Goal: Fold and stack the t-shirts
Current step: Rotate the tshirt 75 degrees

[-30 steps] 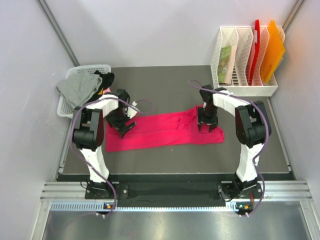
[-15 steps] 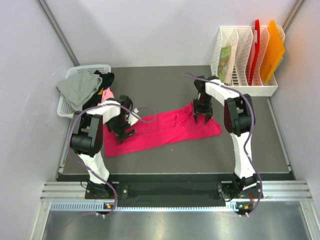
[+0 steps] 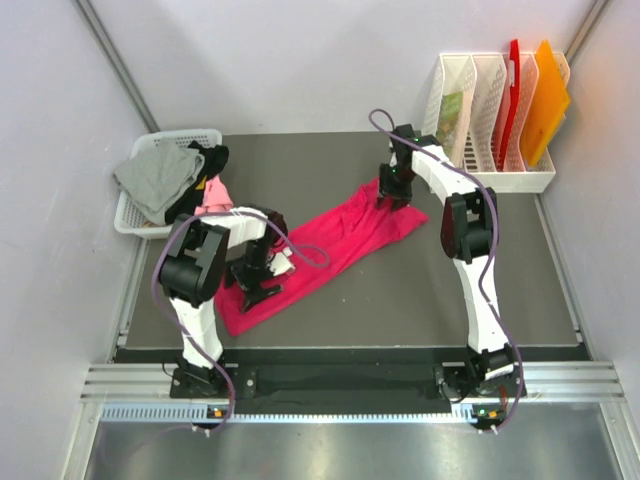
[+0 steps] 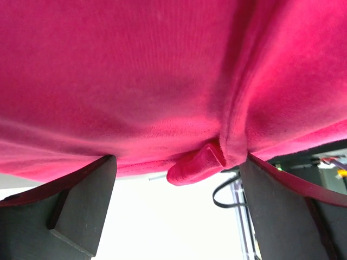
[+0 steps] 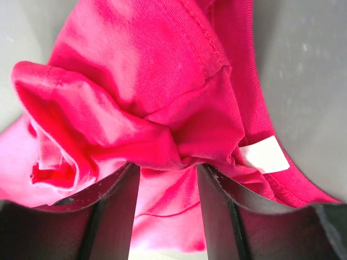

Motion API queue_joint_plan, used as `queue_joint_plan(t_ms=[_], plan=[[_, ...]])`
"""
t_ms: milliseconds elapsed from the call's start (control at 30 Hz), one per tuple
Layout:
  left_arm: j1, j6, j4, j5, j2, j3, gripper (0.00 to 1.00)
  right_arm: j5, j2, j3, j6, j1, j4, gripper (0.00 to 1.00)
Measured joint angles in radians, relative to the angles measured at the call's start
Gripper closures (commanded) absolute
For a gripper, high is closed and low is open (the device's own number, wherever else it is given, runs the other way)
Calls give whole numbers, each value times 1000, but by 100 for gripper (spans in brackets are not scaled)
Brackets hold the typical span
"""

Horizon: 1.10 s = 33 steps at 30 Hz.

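Observation:
A crimson t-shirt lies bunched in a long diagonal strip on the dark mat, from near left to far right. My right gripper is at its far right end. In the right wrist view that gripper is part open over a gathered fold of the shirt, beside a white label. My left gripper is over the shirt's near left end. In the left wrist view it stands open, with the cloth draped across its fingertips. Grey, black and light pink t-shirts are heaped at the basket.
A white mesh basket stands at the far left edge of the mat. At the far right is a white file rack holding a red folder and an orange folder. Grey walls close in both sides.
My right gripper has moved away from the arms and pulled the shirt's right end with it. The left gripper has moved nearer and rightward. The shirt has swung from level to diagonal.

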Motion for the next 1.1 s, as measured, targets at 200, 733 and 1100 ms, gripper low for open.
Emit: queue_joint_plan(t_ms=[200, 733, 1100], plan=[[-17, -41, -93, 55, 79, 80, 1, -50, 56, 91, 0, -9, 30, 54], [-139, -170, -392, 489, 403, 566, 1, -175, 179, 198, 15, -56, 460, 56], [-203, -172, -345, 713, 414, 653, 1, -170, 198, 201, 0, -84, 554, 56]])
